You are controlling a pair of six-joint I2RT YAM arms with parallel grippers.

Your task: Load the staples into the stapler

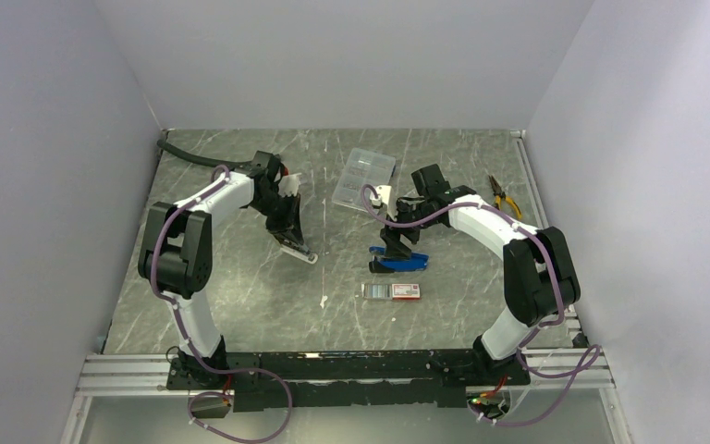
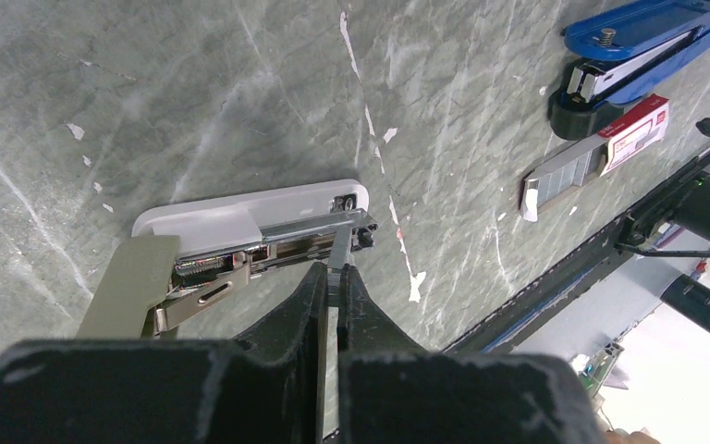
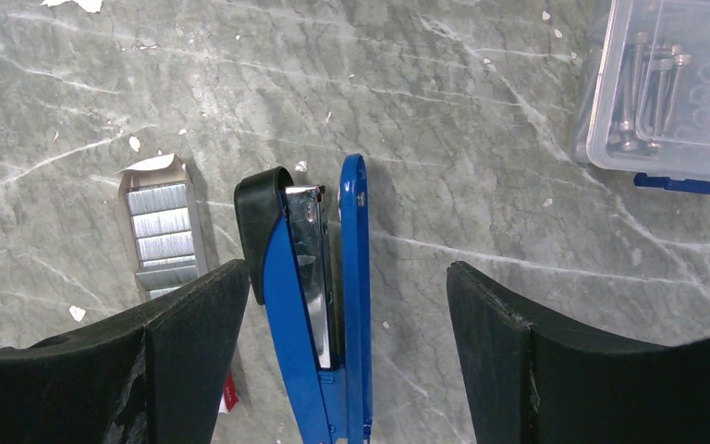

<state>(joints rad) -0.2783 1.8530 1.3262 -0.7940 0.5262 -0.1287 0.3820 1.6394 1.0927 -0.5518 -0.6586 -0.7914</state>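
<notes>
A white stapler (image 2: 231, 217) lies open on the table, its metal magazine (image 2: 300, 242) exposed; it also shows in the top view (image 1: 298, 251). My left gripper (image 2: 336, 276) is shut on a thin silvery staple strip (image 2: 341, 248), whose far end touches the magazine's front. The left gripper also shows in the top view (image 1: 288, 233). A blue stapler (image 3: 319, 277) lies on its side between the fingers of my open right gripper (image 3: 347, 305), which touch nothing. The silvery tray of staples (image 3: 162, 227) pokes out of its white box with a red end (image 1: 392, 290) beside it.
A clear compartment case (image 1: 363, 178) of small parts lies at the back centre and also shows in the right wrist view (image 3: 675, 83). Yellow-handled pliers (image 1: 504, 196) lie at the far right. Small white paper scraps (image 2: 416, 285) dot the table.
</notes>
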